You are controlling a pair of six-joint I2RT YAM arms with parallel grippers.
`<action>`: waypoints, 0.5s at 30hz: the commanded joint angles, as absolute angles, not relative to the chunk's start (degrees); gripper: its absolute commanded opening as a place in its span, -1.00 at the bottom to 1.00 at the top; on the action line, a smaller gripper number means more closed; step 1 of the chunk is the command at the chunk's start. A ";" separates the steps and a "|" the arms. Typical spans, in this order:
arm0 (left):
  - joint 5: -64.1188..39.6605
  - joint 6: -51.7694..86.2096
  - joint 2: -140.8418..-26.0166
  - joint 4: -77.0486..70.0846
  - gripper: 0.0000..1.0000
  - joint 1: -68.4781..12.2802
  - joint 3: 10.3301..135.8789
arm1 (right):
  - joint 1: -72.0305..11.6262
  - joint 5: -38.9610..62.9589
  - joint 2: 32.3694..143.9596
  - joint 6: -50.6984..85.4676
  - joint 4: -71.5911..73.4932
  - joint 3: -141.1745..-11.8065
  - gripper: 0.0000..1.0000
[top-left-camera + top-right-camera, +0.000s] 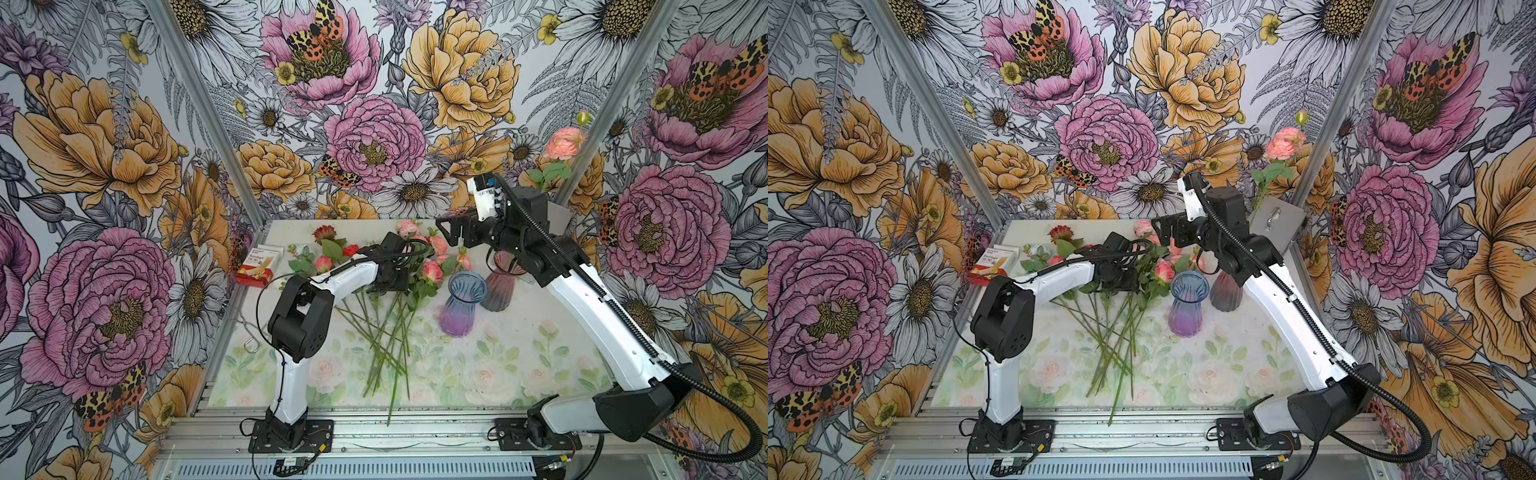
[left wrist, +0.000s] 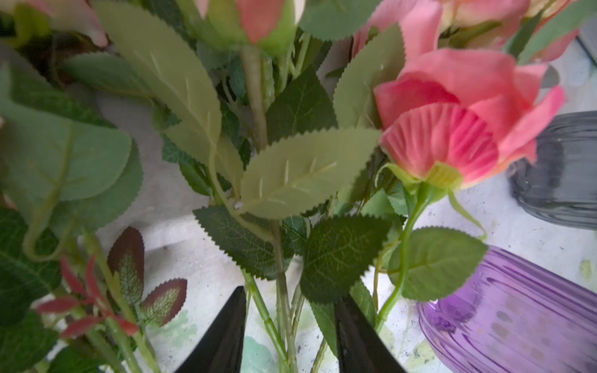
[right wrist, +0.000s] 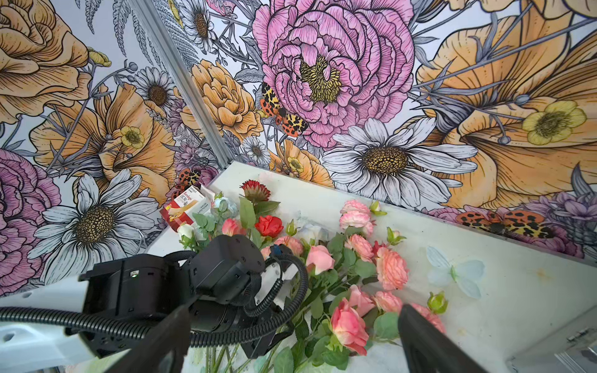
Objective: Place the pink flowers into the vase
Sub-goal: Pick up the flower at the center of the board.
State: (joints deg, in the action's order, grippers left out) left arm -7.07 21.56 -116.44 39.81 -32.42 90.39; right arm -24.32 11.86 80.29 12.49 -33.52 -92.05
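Observation:
The pink flowers [image 1: 432, 272] [image 1: 1165, 270] lie in a loose pile at the middle back of the table, blooms toward the back wall and long green stems fanned toward the front. My left gripper [image 1: 392, 280] [image 1: 1117, 278] is down on that pile. In the left wrist view, the left gripper [image 2: 290, 294] has its jaws partly closed with several stems [image 2: 281, 306] between them and gaps still showing. A purple-blue vase [image 1: 461, 303] [image 2: 517, 316] stands right of the pile, a reddish-grey vase [image 1: 500, 286] behind it. My right gripper [image 1: 451, 232] [image 3: 292, 310] hangs open and empty to the right of the blooms [image 3: 349, 326].
A red flower [image 1: 351, 250], a dark-red one [image 1: 324, 232] and a white rose [image 3: 185, 231] lie left of the pile. A red box [image 1: 257, 266] sits at the back left edge. One pink bloom [image 1: 563, 141] stands upright at the back right by a metal plate [image 1: 1277, 224].

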 commanded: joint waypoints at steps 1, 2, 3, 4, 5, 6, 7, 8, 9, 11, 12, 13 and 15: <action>-6.24 22.13 -118.94 39.90 -0.18 -31.02 92.74 | -24.32 10.92 79.45 11.96 -33.14 -91.51 0.99; -6.11 22.25 -119.38 39.90 -0.23 -30.97 93.18 | -24.18 10.82 79.34 11.87 -33.13 -91.39 0.99; -5.89 22.32 -119.53 39.90 -0.25 -30.81 93.65 | -24.17 10.76 79.28 11.80 -33.13 -91.30 0.99; -5.73 22.16 -119.87 39.90 -0.27 -30.93 94.24 | -24.08 10.73 79.19 11.72 -33.14 -91.02 0.99; -5.34 22.13 -120.20 39.89 -0.27 -31.02 94.74 | -24.01 10.72 79.19 11.69 -33.13 -90.86 0.99; -5.11 22.03 -120.40 39.90 -0.28 -31.20 95.10 | -24.00 10.72 79.19 11.73 -33.13 -90.77 0.99; -5.01 21.93 -120.64 39.90 -0.29 -31.12 95.48 | -23.95 10.74 79.27 11.72 -33.14 -90.59 0.99; -4.99 21.80 -120.97 39.90 -0.31 -31.16 95.85 | -23.91 10.77 79.28 11.69 -33.15 -90.53 0.99; -5.23 21.80 -121.26 39.91 -0.34 -31.10 96.05 | -23.91 10.84 79.36 11.73 -33.13 -90.52 0.99; -5.42 21.75 -121.63 39.90 -0.45 -31.20 96.57 | -23.92 10.81 79.45 11.62 -33.13 -90.65 0.99; -5.31 21.74 -121.64 39.90 -0.52 -31.19 96.64 | -23.83 10.83 79.53 11.58 -33.13 -90.70 0.99; -5.11 21.75 -121.55 39.90 -0.54 -31.21 96.62 | -23.82 10.85 79.54 11.52 -33.18 -90.70 0.99; -5.00 21.62 -121.46 39.88 -0.55 -31.36 96.74 | -23.82 10.83 79.76 11.45 -33.18 -90.78 0.99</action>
State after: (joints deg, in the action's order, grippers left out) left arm -6.61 22.15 -120.81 40.07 -31.27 95.35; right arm -24.29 11.66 80.29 12.32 -33.65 -90.87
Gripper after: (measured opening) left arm 0.230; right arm 0.994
